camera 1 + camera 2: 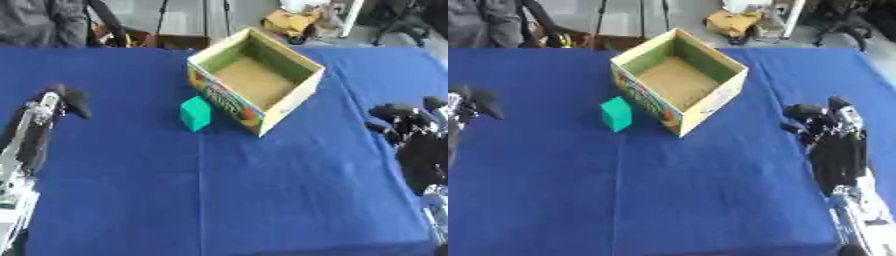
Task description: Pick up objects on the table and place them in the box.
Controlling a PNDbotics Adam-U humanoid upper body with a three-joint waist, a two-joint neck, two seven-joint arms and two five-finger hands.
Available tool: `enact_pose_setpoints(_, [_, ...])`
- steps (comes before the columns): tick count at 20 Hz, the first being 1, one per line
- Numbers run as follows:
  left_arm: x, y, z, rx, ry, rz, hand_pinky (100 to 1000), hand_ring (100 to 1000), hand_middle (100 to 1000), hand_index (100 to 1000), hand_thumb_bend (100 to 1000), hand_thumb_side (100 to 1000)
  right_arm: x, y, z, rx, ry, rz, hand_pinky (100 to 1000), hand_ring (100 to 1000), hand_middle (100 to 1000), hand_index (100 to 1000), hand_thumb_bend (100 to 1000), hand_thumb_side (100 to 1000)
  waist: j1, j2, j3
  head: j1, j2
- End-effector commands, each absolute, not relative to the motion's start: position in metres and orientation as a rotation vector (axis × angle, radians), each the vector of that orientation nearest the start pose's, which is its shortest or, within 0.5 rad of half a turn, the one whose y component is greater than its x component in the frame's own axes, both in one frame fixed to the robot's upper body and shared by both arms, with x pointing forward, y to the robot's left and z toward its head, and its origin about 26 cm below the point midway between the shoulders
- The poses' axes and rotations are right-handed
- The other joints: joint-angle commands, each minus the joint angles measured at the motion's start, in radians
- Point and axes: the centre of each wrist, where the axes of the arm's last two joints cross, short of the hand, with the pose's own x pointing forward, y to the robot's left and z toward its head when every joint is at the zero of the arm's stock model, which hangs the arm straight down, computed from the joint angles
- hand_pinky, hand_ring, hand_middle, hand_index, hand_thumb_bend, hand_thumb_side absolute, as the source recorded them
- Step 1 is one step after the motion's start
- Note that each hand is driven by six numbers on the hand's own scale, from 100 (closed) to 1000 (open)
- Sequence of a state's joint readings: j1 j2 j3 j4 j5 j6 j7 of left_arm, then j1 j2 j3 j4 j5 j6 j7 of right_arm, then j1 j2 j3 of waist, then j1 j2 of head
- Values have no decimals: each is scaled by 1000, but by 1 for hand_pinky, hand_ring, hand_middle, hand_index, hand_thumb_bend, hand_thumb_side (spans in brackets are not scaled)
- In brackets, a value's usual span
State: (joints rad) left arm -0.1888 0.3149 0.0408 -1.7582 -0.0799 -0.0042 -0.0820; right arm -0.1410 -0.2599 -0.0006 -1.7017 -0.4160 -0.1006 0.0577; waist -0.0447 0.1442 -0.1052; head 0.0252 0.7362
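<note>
Blue tablecloth (262, 200) covers whole table | open cardboard box (255, 79) stands upright at far centre | right hand (826, 122) near right edge, fingers curled, holding nothing | left hand (59, 102) near left edge, finger state unclear | green block (195, 113) just left of box

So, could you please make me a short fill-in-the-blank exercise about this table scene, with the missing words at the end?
1. The small block beside the box is ____ in colour.
2. The block stands on the box's ____ side in the view.
3. The cloth on the table is ____.
4. The inside of the box holds ____; neither the left hand nor the right hand touches the block.

Missing words: green; left; blue; nothing
</note>
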Motion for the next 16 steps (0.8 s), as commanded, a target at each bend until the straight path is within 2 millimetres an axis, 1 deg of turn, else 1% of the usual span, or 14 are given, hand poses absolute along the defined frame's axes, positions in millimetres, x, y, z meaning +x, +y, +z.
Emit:
enact_pose_setpoints(1, [315,297,123,264,-1940,-424,800,538,468,662,278,1000,310,-289,86,234,-1947,31,773,814,672,675,100,970,2,-12,-4,4,-1])
enact_pose_setpoints(7, [317,294,126,262,-1949,-431,804,543,472,664,295,1000,310,-289,87,235,-1948,37,773,814,672,675,100,969,3,-14,-7,3,-3])
enact_pose_setpoints(8, [318,294,127,264,-1951,-436,817,546,474,665,338,979,310,-289,88,235,-1949,39,773,814,672,675,100,968,2,-14,-7,1,-3])
enact_pose_setpoints(9, [318,293,127,267,-1950,-446,831,549,477,666,389,920,310,-289,88,236,-1949,40,773,814,672,675,100,968,2,-15,-7,-1,-3])
enact_pose_setpoints(11, [321,291,130,283,-1943,-470,831,552,480,671,459,828,310,-289,88,236,-1951,42,773,814,672,675,100,966,2,-16,-7,-2,-4])
enact_pose_setpoints(12, [322,289,132,292,-1941,-486,829,555,483,676,482,800,310,-290,89,236,-1951,43,773,814,672,675,100,965,1,-17,-7,-3,-4])
enact_pose_setpoints(15, [330,282,142,316,-1945,-550,828,564,492,694,574,677,310,-289,88,239,-1949,46,773,814,672,675,100,967,1,-19,-8,-4,-5])
enact_pose_setpoints(16, [333,280,147,327,-1946,-574,831,574,500,705,623,624,310,-289,88,239,-1947,47,773,814,672,675,100,967,1,-20,-9,-4,-5])
